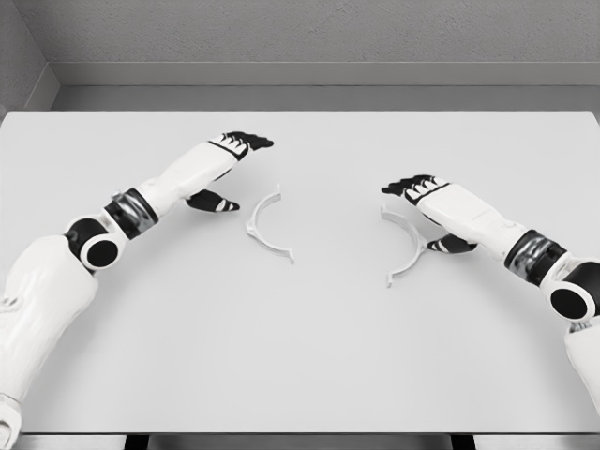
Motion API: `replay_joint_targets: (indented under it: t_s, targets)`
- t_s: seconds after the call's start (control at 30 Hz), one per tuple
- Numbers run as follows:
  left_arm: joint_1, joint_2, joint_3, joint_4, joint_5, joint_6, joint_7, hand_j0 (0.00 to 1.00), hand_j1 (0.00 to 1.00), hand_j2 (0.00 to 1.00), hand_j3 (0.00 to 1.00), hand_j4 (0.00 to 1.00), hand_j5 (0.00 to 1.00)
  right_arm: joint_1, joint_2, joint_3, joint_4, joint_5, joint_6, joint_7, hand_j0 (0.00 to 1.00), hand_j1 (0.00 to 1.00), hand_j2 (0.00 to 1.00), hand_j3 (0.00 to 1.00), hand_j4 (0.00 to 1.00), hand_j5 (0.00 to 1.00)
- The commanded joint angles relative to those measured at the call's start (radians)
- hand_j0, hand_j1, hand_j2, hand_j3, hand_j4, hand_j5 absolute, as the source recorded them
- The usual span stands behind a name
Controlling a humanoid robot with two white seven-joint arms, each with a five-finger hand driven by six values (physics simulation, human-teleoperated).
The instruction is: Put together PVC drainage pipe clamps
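White tabletop spreads wide, both white arms reaching over it from either side. Left hand and right hand hover with dark fingers stretched out loose, holding nothing. Between them lie two curved clamp halves, left half and right half, well apart, each just beside its nearer hand.

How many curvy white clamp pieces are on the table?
2. One clamp half lies left of the middle, near the left hand. The other clamp half lies right of the middle, beside the right hand. Neither is held.
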Motion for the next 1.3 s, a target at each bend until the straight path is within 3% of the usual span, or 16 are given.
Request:
replay_joint_targets:
  t_s: [0.0, 0.2, 0.43, 1.27]
  targets:
    - [0.0, -0.008, 0.0, 0.01, 0.005, 0.0, 0.001, 1.0, 1.0, 1.0, 1.0, 1.0, 1.0, 0.0, -0.001, 0.0, -0.015, -0.005, 0.002, 0.0, 1.0, 1.0, 1.0, 1.0, 1.0, 1.0]
    - [0.002, -0.024, -0.003, 0.012, 0.005, 0.0, 0.001, 1.0, 1.0, 1.0, 1.0, 1.0, 1.0, 0.012, 0.001, 0.003, -0.019, -0.007, 0.002, 0.021, 1.0, 1.0, 1.0, 1.0, 1.0, 1.0]
    - [0.005, -0.033, -0.004, 0.009, 0.002, 0.0, 0.001, 1.0, 1.0, 1.0, 1.0, 1.0, 1.0, 0.031, 0.004, 0.0, -0.077, -0.008, 0.016, 0.038, 1.0, 1.0, 1.0, 1.0, 1.0, 1.0]
    - [0.044, -0.079, -0.008, -0.048, -0.006, 0.0, -0.001, 1.0, 1.0, 1.0, 1.0, 1.0, 1.0, 0.0, 0.012, 0.033, -0.038, -0.007, 0.048, 0.037, 1.0, 1.0, 1.0, 1.0, 1.0, 1.0]
